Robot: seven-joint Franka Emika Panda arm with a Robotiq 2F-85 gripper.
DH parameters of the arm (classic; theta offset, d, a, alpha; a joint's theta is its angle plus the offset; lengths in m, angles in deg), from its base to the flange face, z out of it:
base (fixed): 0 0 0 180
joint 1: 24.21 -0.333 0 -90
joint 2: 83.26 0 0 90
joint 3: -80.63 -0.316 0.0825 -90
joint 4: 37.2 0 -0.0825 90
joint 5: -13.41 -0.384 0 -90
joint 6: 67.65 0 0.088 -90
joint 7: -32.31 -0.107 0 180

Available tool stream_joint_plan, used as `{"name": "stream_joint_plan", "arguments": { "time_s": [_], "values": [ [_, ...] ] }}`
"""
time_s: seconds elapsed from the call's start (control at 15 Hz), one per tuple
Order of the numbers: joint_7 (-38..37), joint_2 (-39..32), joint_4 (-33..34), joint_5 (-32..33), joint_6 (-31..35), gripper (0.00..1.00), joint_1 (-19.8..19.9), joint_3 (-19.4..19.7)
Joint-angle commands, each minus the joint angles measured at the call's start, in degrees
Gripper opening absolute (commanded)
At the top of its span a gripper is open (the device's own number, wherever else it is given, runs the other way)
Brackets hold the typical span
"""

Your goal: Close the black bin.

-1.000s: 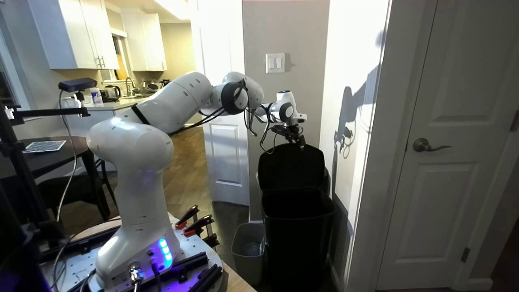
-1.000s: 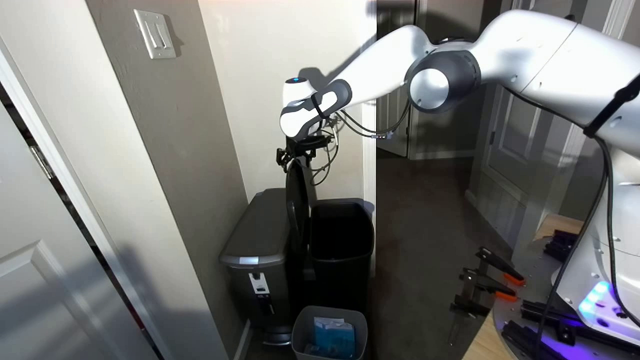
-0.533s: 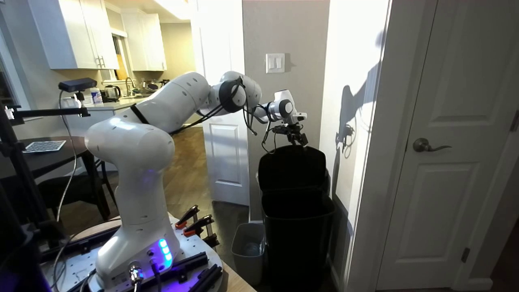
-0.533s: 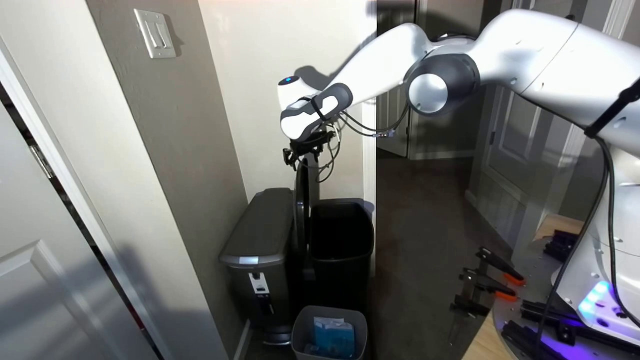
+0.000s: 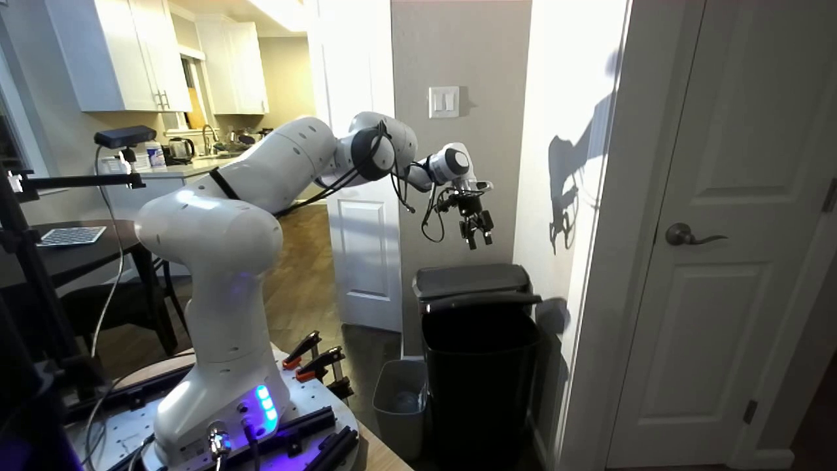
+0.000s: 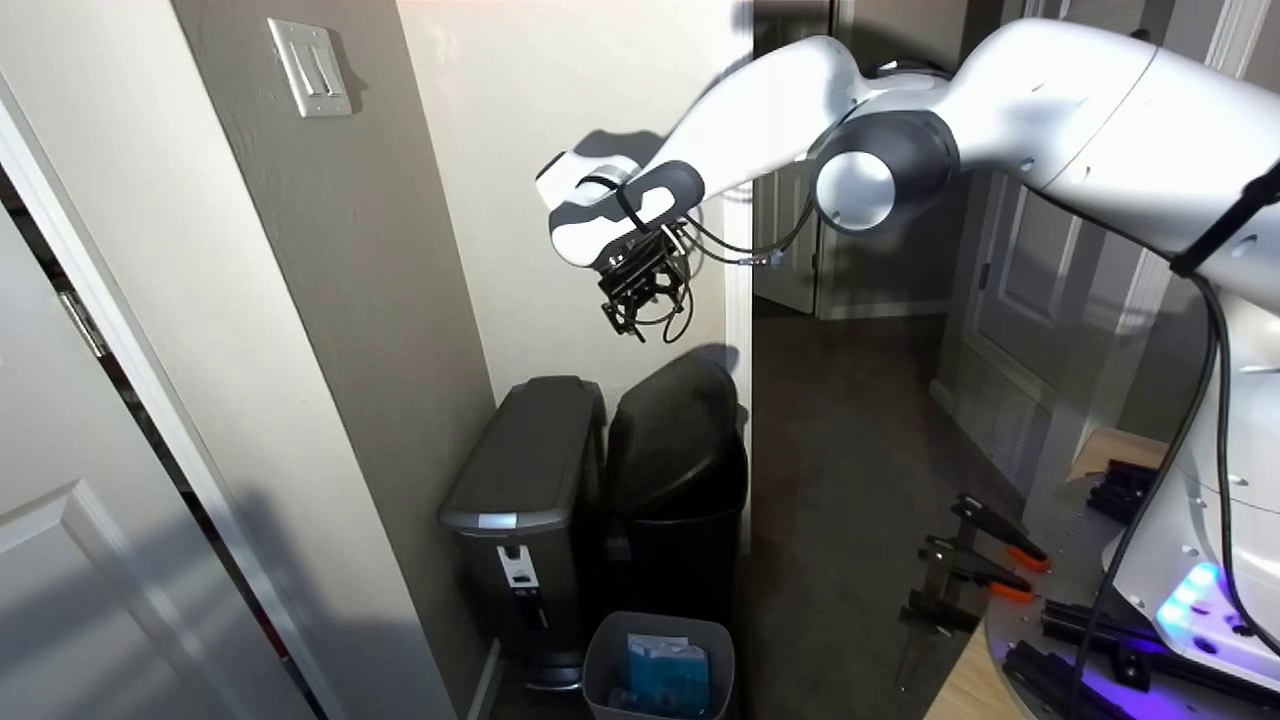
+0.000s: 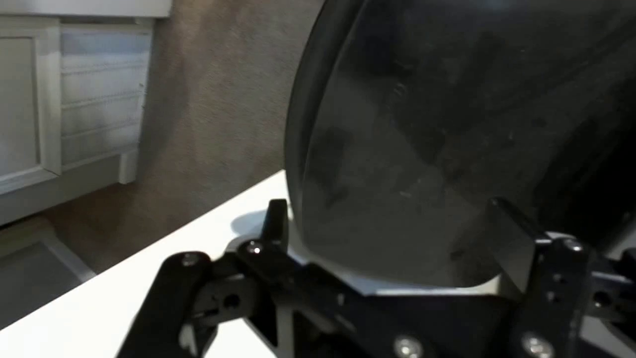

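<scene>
The black bin (image 5: 480, 399) stands in the corner and also shows in an exterior view (image 6: 685, 565). Its hinged lid (image 6: 675, 430) is tilted part way down over the opening, with a dark gap between it and the rim. In an exterior view the lid (image 5: 484, 300) is seen nearly edge-on, with the dark opening in front of it. My gripper (image 5: 479, 242) is above the lid and apart from it, pointing down. In the wrist view the fingers of the gripper (image 7: 387, 204) are spread with nothing between them, and the lid's top (image 7: 422, 149) fills the background.
A dark grey lidded step bin (image 6: 525, 450) stands beside the black bin, against the wall. A small grey wastebasket (image 6: 600, 660) with a blue item stands in front. The white wall (image 6: 570, 200) is close behind the gripper. Clamps (image 6: 985, 565) stick out from the robot's table.
The lid stood upright in the earlier frames and has swung down toward the opening. My gripper was at its top edge; it has tilted and is now clear above the lid.
</scene>
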Motion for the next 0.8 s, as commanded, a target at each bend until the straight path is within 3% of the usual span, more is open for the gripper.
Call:
{"name": "stream_joint_plan", "arguments": {
  "time_s": [0.0, 0.2, 0.27, 0.73],
  "values": [
    [0.9, -2.1, 5.4, 4.4, -12.8, 1.00, -1.2, 0.1],
    [4.2, -2.5, 7.1, -2.1, -5.9, 1.00, 1.8, -4.4],
    [2.1, -1.2, 4.5, 0.6, -8.1, 1.00, -0.3, -2.3],
    [2.2, -2.0, 5.9, -0.9, -6.2, 1.00, 1.0, -3.9]
  ]
}}
